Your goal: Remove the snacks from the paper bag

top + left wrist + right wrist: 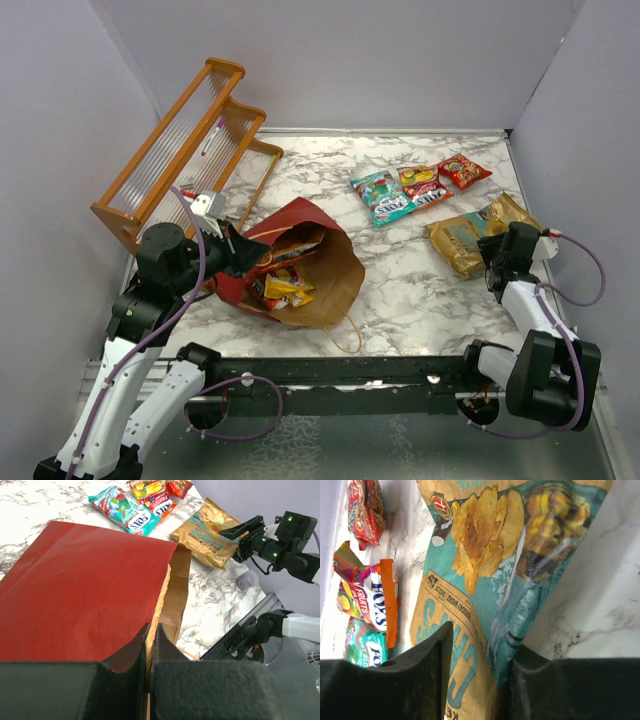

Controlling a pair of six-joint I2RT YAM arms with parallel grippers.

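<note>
Right wrist: glossy crinkled chip bag (485,580), apparently touching right claw (482,640).

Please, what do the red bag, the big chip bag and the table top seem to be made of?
Red bag: paper, matte red outside, brown kraft inside, with sharp flat folds. Chip bag: probably glossy plastic or foil film; its printed surface shows shiny wrinkles. Table top: smooth, white with grey veins like marble; real stone or printed laminate, I cannot tell.
</note>
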